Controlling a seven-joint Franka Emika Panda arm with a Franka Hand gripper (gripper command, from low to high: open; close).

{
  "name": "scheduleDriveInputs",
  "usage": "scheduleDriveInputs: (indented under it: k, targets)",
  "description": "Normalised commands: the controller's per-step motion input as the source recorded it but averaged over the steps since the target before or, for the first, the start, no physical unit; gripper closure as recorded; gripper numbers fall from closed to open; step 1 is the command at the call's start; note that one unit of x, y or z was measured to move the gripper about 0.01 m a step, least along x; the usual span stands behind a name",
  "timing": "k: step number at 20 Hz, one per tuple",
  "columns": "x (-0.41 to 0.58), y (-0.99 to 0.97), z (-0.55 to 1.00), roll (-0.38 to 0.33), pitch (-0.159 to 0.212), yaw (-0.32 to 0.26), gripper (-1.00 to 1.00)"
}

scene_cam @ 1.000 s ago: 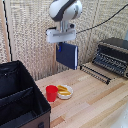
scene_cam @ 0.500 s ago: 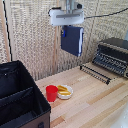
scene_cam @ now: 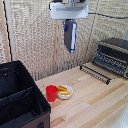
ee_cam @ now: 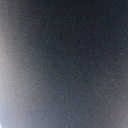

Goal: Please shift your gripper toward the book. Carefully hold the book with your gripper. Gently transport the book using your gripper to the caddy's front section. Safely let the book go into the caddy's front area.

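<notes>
**A:** What sits nearest the camera in the exterior view?

**B:** The caddy [scene_cam: 20, 97], at the lower left of the frame, open-topped, with a divider crossing its inside. Just to its right on the wooden table [scene_cam: 95, 102] stands a red cup [scene_cam: 51, 93], touching or nearly touching a small white bowl [scene_cam: 65, 92] with something yellow in it.

**A:** And farther back?

**B:** A dark toaster oven [scene_cam: 112, 55] at the right edge, with a black rack [scene_cam: 95, 73] lying in front of it.

**A:** Where is the book?

**B:** High at the top centre, in my gripper [scene_cam: 69, 21]. The book [scene_cam: 70, 36] hangs edge-on and upright below my fingers, which are closed on its upper end, well above the table and to the right of the caddy. My wrist view shows only a blurred dark surface filling the frame.
</notes>
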Motion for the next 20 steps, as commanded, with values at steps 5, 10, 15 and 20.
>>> scheduleDriveInputs:
  k: [5, 10, 15, 20]
  targets:
    - [-0.009, 0.39, 0.1, 0.0, -0.002, -0.274, 1.0]
    - [-0.019, 0.56, 0.06, 0.0, -0.007, -0.223, 1.0]
    - [-0.088, 0.63, 0.01, 0.0, 0.0, -0.176, 1.0]
    - [-0.262, 0.58, 0.16, 0.008, 0.0, -0.138, 1.0]
